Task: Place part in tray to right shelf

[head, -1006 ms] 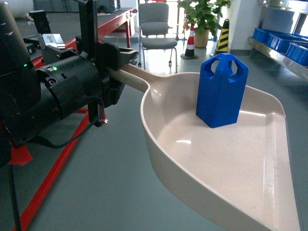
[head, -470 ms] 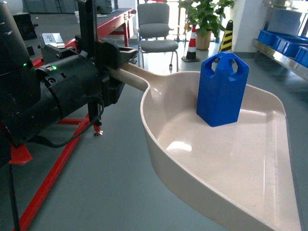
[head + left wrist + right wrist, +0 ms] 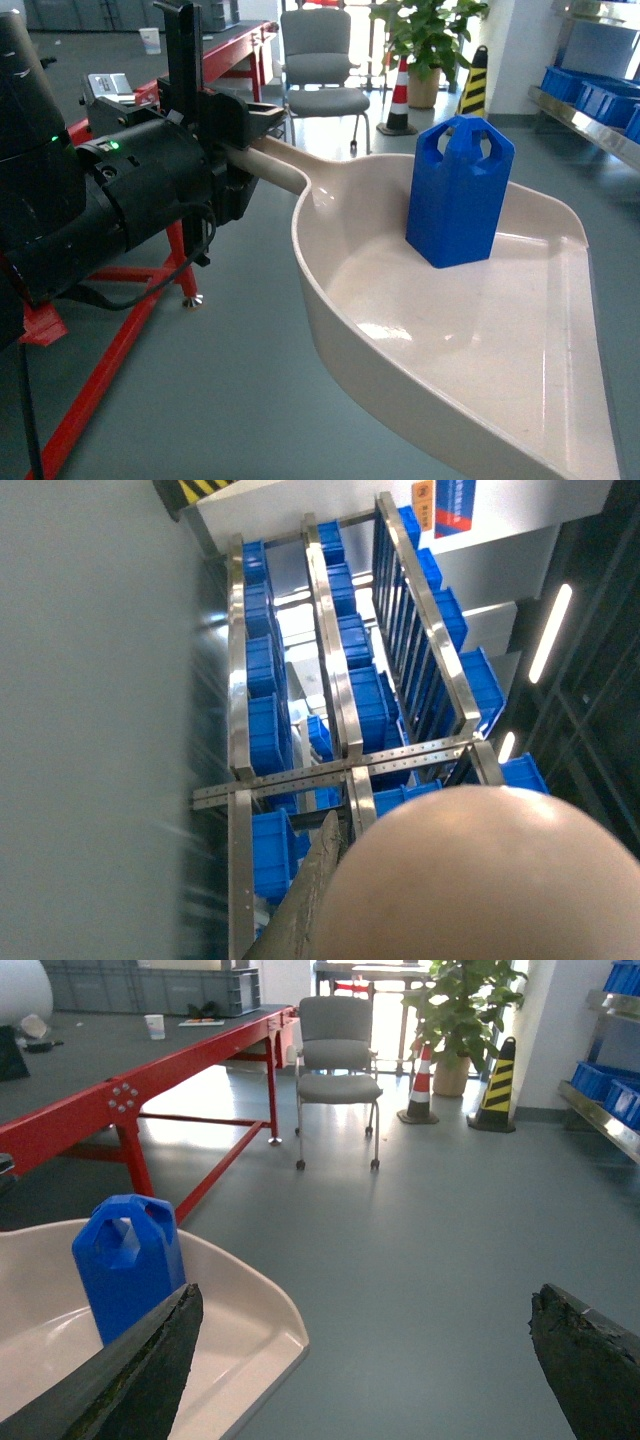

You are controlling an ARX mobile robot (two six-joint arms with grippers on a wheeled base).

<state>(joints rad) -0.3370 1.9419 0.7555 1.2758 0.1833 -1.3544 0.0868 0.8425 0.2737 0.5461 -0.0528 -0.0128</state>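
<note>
Left end effector (image 3: pixel 235 150) clamped on tray (image 3: pixel 480 330) handle, part (image 3: pixel 458 190) upright inside; right end effector (image 3: pixel 365 1360) wide, right-wrist view only.

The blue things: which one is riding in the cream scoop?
The small jug-shaped blue block, standing upright in the scoop. The other blue things are big crates sitting on the steel shelf at the far right.

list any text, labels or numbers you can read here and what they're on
No text can be read anywhere.
Orange and blue signs on the wall behind the rack: print too small and blurred.
Part: no markings visible.
Tray: no markings visible.
</note>
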